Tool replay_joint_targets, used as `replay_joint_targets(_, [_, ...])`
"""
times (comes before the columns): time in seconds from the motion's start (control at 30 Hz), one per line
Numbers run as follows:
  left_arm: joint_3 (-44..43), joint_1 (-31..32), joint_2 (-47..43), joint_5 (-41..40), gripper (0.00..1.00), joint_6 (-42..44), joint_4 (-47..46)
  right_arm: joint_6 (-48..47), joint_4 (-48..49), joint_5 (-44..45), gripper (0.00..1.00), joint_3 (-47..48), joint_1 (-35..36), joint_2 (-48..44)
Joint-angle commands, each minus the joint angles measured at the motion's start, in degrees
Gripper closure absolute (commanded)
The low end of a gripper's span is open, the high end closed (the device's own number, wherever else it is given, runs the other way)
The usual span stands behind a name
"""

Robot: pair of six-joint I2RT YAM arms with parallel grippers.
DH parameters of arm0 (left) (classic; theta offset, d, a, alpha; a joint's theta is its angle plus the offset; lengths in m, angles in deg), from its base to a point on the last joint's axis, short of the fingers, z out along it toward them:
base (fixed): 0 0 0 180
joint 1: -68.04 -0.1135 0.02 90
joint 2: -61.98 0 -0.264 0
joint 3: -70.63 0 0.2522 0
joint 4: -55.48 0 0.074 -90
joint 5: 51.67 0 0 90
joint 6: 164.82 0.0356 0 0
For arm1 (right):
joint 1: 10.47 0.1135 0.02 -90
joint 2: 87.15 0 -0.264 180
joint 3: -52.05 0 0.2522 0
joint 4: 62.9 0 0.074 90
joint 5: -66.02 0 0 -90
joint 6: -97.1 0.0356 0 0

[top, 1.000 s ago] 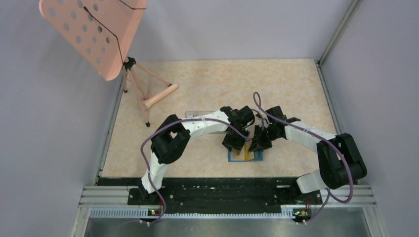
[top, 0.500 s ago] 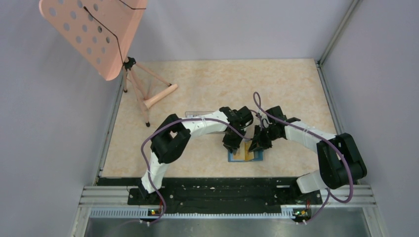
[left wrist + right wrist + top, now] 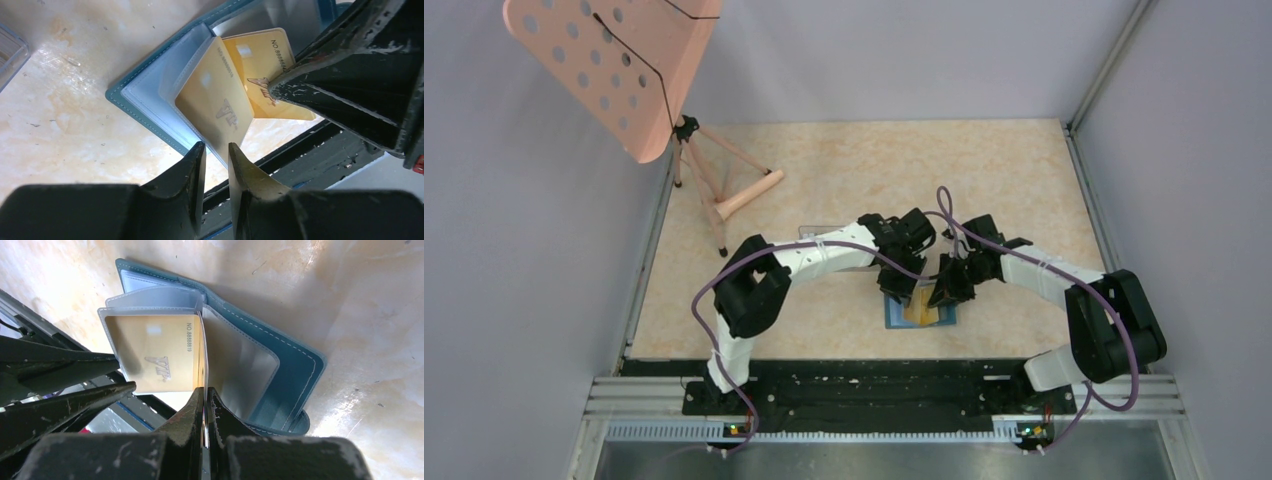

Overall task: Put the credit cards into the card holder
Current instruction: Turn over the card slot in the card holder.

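The right fingers (image 3: pixel 205 407) pinch a bare gold card upright over the open blue card holder (image 3: pixel 295 370), likely to seat it in a clear sleeve by the left fingers (image 3: pixel 216 150), narrowly apart with grip unclear.

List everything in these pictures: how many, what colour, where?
pink perforated panel on a tripod: one, pink, far left corner.
beige marbled table: one, beige, under everything.
clear plastic box: one, transparent, beyond the left arm, mostly hidden.
teal-blue folding card holder: one, teal, open at the near edge.
gold rectangular cards: two faces showing, gold, one in a clear sleeve, one bare in the right gripper.
left gripper: one, black, at a sleeve corner.
right gripper: one, black, shut on a gold card.
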Motion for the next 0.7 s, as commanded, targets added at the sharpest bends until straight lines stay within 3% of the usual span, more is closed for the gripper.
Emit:
replay_joint_targets(0.0, [-0.4, 0.4, -3.3, 2.5, 0.71, -1.2, -5.4, -1.5, 0.4, 1.5, 1.00, -1.0, -0.1, 1.1])
replay_joint_targets(0.23, [0.0, -0.1, -1.6, 6.2, 0.61, -1.7, -7.3, -1.8, 0.2, 1.4, 1.00, -0.3, -0.1, 1.3])
replay_joint_targets(0.33, [0.2, -0.3, -1.8, 6.6, 0.61, -1.9, -7.9, -1.8, 0.2, 1.3, 1.00, -0.2, -0.1, 1.2])
replay_joint_targets(0.53, [4.3, -2.2, -2.6, 11.7, 0.80, -4.5, -13.9, -1.7, 0.3, 0.5, 1.00, 0.5, -0.1, 0.6])
replay_joint_targets(0.67, [6.7, -3.8, -3.2, 12.8, 1.00, -6.0, -15.5, -1.6, 0.6, -0.2, 1.00, 1.5, -0.1, -1.0])
